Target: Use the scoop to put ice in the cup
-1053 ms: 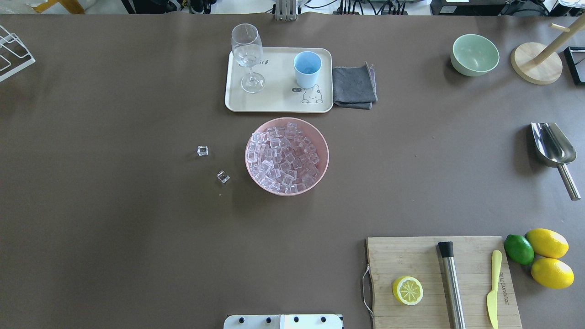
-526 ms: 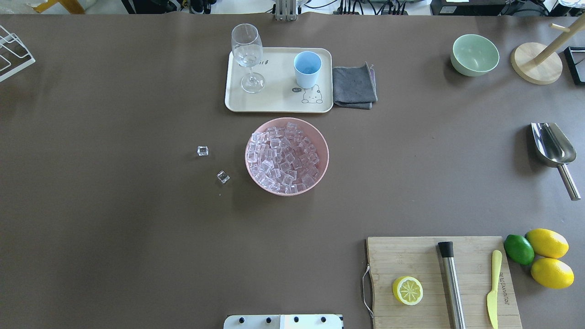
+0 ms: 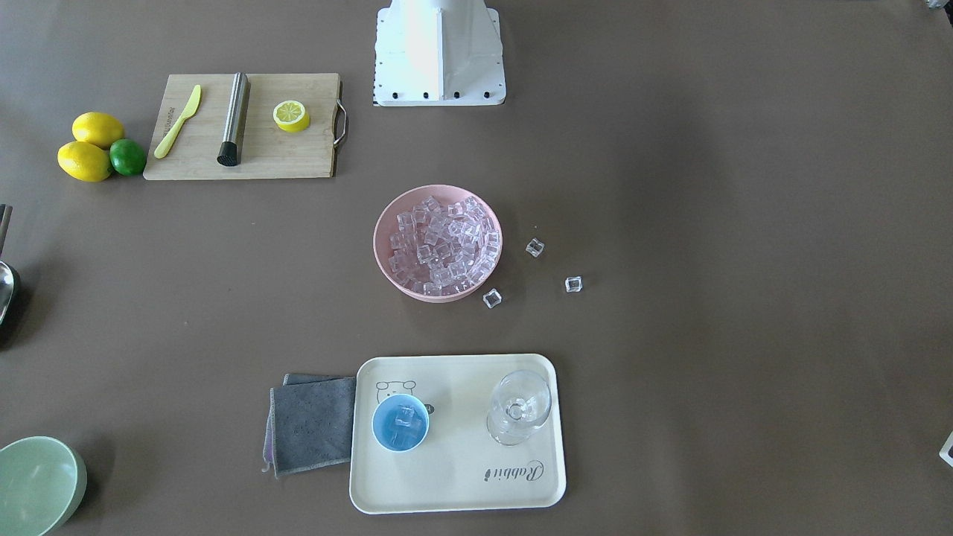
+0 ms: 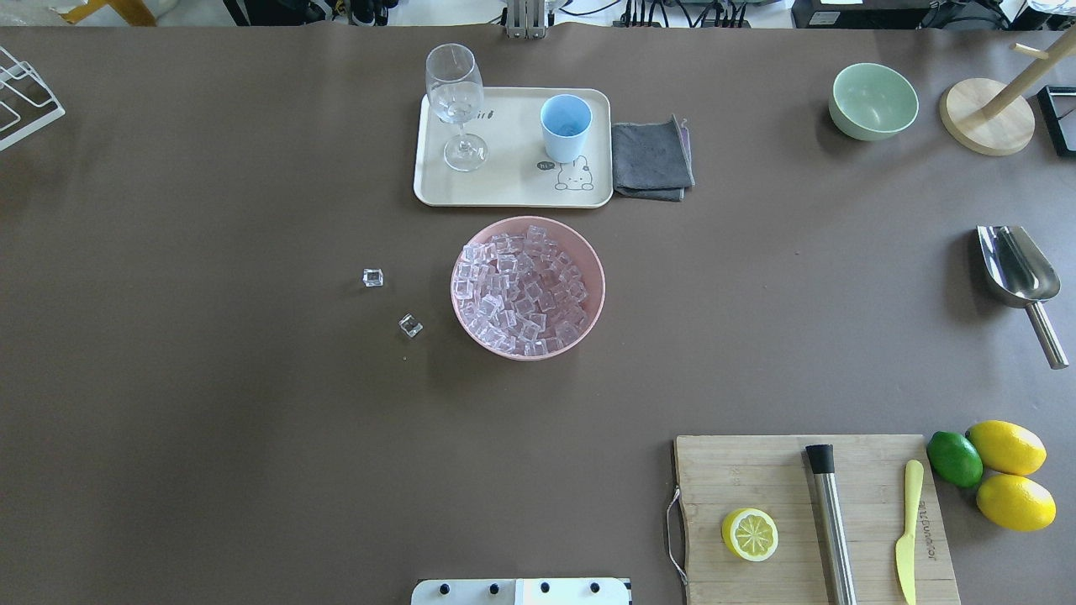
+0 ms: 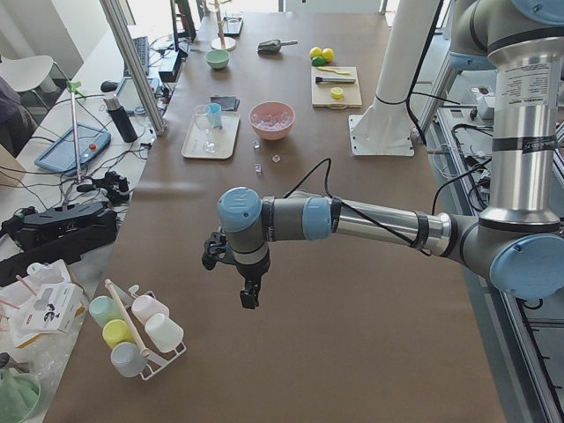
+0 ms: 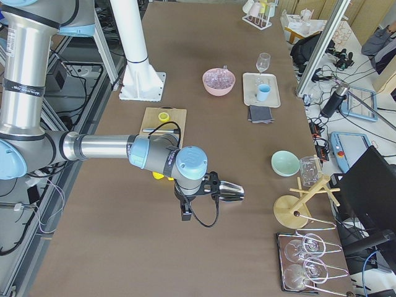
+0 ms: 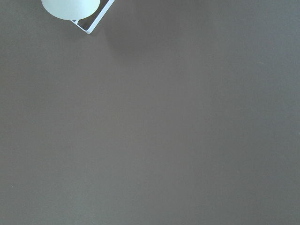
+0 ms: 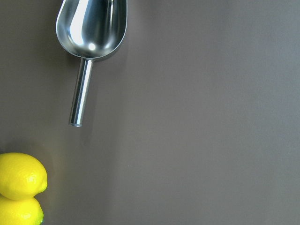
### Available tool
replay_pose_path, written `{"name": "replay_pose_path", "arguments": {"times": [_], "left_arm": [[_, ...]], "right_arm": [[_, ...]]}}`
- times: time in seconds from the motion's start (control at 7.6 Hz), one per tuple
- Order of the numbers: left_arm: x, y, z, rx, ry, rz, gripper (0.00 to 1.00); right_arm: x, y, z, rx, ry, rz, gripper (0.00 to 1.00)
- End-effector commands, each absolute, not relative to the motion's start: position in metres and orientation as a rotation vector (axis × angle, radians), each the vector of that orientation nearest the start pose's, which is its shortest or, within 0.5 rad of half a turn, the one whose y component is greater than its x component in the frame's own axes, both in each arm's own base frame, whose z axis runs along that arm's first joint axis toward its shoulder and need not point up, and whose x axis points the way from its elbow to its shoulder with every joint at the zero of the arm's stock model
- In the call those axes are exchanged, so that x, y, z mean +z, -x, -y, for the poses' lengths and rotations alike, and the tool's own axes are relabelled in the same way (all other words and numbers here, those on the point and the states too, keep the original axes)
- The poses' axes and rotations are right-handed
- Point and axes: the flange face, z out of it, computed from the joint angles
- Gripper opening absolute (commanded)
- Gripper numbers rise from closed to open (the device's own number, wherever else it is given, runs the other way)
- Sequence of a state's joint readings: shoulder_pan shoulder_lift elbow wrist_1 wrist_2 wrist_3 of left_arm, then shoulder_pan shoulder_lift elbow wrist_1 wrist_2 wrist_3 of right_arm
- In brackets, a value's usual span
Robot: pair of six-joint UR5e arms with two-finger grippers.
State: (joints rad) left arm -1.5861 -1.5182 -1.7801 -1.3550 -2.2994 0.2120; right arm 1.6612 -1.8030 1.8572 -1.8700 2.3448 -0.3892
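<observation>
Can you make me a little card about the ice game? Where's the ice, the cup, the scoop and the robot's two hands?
ice: mostly heaped in the pink bowl
loose cubes: three on the table beside that bowl
cup: upright on the tray, a few cubes inside
scoop: lying on the table, nothing holding it
left hand: over bare table; open or shut, cannot tell
right hand: above the table by the scoop; open or shut, cannot tell

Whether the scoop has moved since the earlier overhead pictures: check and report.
No. The scoop lies in the same spot, between the green bowl and the lime.
</observation>
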Motion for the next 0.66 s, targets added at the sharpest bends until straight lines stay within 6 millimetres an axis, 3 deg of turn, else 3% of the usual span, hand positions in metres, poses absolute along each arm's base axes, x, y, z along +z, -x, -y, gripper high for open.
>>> {"name": "replay_pose_path", "arguments": {"times": [0.0,0.53], "left_arm": [[0.6043,0.0733,0.4595,0.169,-0.030,-0.731,0.99],[0.6043,0.0719,0.4598,0.173,-0.029,-0.731,0.99]], "right_arm": [[0.6513,-0.1016,0.3631,-0.159,0.052,0.803,1.00],[0.6511,-0.1021,0.3622,-0.065,0.099,0.792,1.00]]}}
